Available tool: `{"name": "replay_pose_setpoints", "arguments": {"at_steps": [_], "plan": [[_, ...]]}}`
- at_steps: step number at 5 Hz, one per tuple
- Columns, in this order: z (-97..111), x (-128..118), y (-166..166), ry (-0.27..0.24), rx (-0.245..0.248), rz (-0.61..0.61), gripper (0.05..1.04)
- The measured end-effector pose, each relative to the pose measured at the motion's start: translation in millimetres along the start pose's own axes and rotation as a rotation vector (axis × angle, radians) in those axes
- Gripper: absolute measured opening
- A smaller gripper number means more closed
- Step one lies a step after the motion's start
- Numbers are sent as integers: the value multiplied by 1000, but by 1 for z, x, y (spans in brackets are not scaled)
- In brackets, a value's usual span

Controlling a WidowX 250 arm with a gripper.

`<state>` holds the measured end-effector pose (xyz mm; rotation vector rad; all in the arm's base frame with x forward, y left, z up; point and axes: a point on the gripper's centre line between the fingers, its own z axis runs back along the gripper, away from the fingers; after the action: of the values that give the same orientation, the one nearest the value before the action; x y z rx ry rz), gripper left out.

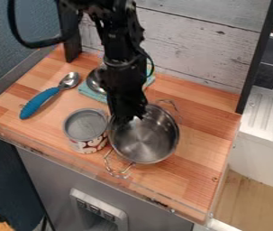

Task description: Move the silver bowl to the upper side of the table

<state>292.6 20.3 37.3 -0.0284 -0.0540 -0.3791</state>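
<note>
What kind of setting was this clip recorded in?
Probably a mock kitchen set up for robot work: a wood-look counter bearing a steel pot and a blue-handled spoon, with a white, ridged drainboard-like surface alongside.

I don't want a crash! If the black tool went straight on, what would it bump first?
Probably the silver pot, at its upper-left rim or just inside. The tool points down there, but I can't tell how close it is.

Soft, bright light leaves pale glints in the steel pot [147,142] and faint shadow beside the blue-handled spoon [40,101].
</note>
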Motion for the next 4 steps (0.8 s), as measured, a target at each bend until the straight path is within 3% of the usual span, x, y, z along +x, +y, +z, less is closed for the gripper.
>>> {"name": "replay_pose_setpoints", "arguments": {"at_steps": [1, 2, 3, 4], "plan": [[23, 23, 6, -59, -36, 82, 77], [32, 49, 15, -82, -54, 147, 77], [14, 75, 28, -48, -55, 209, 77], [-4, 85, 37, -8, -37, 242, 77]]}}
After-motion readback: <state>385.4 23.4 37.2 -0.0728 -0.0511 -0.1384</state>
